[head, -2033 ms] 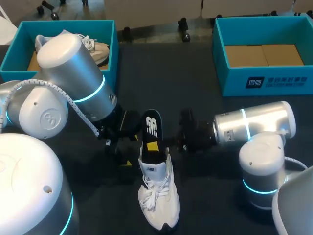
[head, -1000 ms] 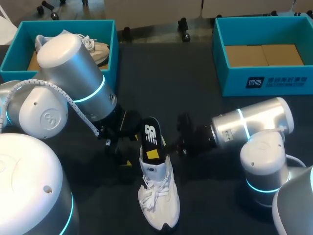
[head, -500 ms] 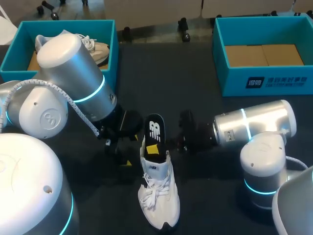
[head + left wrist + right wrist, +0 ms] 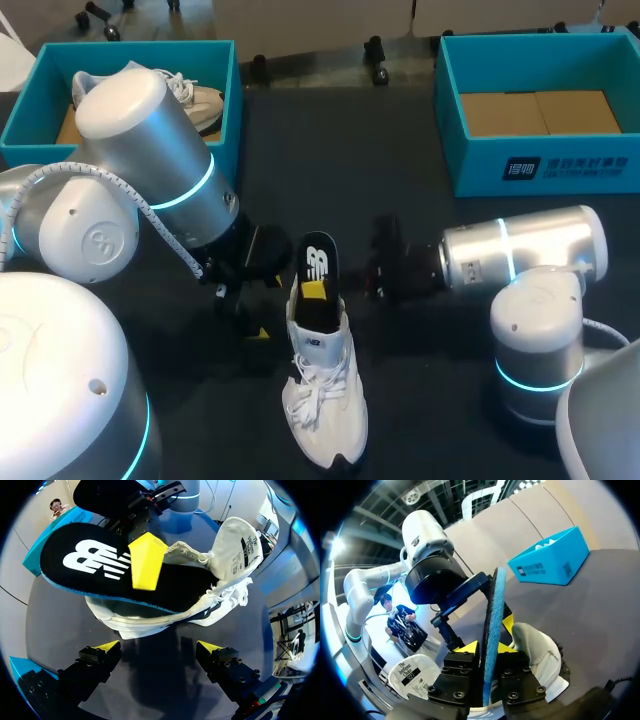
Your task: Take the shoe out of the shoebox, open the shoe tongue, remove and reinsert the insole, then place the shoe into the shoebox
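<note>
The insole [image 4: 314,262] stands half-seated in the shoe [image 4: 322,400] on the table [image 4: 330,160], pinched edge-on between the right gripper's [image 4: 490,647] fingers, apparently to steer it inside. The left gripper [image 4: 160,647] hangs wide open and empty, the shoe just ahead.

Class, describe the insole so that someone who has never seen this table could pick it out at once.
On the dark table, find the white shoe lying between the two arms, not the other shoe in the left box. Sticking up from its heel opening, pinched by the right gripper, is the insole: the only flat black piece, white logo on its face, blue along its edge.
</note>
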You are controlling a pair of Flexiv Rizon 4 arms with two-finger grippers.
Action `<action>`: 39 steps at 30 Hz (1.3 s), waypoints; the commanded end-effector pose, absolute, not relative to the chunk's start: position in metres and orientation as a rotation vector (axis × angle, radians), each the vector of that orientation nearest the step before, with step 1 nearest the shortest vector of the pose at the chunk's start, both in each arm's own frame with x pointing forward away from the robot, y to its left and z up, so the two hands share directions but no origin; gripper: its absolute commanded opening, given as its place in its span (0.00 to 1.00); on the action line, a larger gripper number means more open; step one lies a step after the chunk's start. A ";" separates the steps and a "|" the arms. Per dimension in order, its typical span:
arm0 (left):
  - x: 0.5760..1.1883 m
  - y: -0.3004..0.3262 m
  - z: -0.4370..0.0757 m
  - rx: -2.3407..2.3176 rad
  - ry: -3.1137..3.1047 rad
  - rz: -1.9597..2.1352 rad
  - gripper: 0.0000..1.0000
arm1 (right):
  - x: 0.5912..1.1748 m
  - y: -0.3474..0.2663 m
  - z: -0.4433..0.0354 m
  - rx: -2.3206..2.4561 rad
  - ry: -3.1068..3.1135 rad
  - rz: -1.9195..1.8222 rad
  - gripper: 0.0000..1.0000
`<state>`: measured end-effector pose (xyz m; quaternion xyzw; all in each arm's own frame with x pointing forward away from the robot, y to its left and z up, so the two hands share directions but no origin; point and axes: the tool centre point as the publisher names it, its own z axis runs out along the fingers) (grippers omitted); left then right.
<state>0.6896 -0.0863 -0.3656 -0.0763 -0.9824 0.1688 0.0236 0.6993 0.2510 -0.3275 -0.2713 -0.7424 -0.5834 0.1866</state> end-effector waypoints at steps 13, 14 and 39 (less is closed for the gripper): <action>0.689 -0.086 -0.366 -0.237 -3.040 0.525 1.00 | 0.696 0.251 -0.343 -0.795 -2.014 -1.589 0.00; 0.689 -0.086 -0.366 -0.237 -3.040 0.525 1.00 | 0.695 0.251 -0.344 -0.796 -2.010 -1.579 0.00; 0.689 -0.086 -0.366 -0.237 -3.040 0.525 1.00 | 0.669 0.257 -0.348 -0.909 -1.956 -1.385 0.00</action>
